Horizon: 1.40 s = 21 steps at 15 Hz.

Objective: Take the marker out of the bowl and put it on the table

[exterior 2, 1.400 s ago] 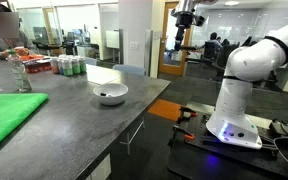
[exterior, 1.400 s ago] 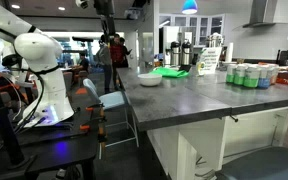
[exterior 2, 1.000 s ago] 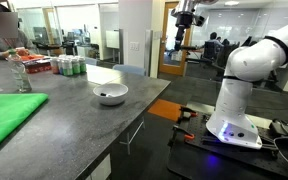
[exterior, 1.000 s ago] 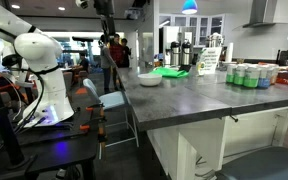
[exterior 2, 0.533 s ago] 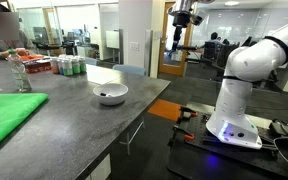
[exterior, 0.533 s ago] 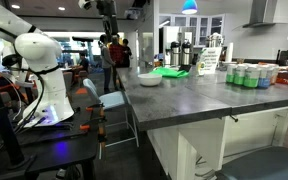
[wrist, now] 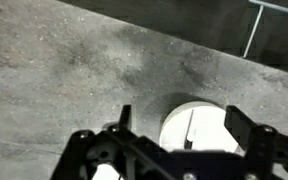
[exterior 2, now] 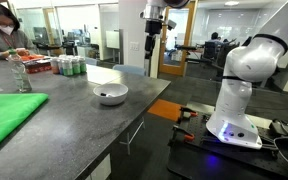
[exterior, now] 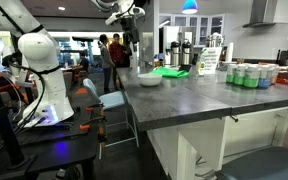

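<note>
Here we are at the approach: our jaws hang high above the table (exterior 2: 69,120), well apart from the bowl (exterior 2: 110,94). In the wrist view they are spread wide and hold nothing. The marker (wrist: 191,128) lies inside the bowl, a thin dark line across its white floor. Next, we judge, we must centre over the bowl, descend, set the jaws across the marker and close without knocking the rim.

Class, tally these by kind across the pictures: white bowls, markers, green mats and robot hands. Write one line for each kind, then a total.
White bowl: 1
Marker: 1
Green mat: 1
Robot hand: 1
Total: 4
</note>
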{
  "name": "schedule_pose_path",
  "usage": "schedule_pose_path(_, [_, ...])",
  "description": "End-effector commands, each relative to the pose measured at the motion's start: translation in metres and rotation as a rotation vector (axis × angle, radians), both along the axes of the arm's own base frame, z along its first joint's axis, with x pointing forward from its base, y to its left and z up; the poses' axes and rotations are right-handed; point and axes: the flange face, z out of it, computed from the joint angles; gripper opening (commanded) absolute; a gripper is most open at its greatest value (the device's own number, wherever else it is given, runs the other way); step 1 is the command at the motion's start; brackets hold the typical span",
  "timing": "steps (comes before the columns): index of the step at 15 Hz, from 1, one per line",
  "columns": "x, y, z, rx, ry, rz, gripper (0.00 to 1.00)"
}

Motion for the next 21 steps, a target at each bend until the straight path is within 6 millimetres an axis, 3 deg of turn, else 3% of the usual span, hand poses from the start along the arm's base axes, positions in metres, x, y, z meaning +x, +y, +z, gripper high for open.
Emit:
schedule_pose_path(1, [0.054, 0.025, -0.024, -0.024, 0.031, -0.061, 1.0])
schedule_pose_path(3, [0.081, 0.046, -0.04, -0.017, 0.047, -0.093, 1.0])
schedule_pose_path(6, [0.104, 0.09, -0.061, -0.007, 0.041, -0.128, 1.0])
schedule_pose_path(11, [0.109, 0.146, -0.094, -0.003, 0.071, -0.118, 1.0])
schedule_pose_path(14, [0.113, 0.149, -0.112, -0.016, 0.055, -0.053, 1.0])
schedule_pose_path(21, [0.143, 0.128, -0.139, 0.012, 0.039, -0.027, 1.0])
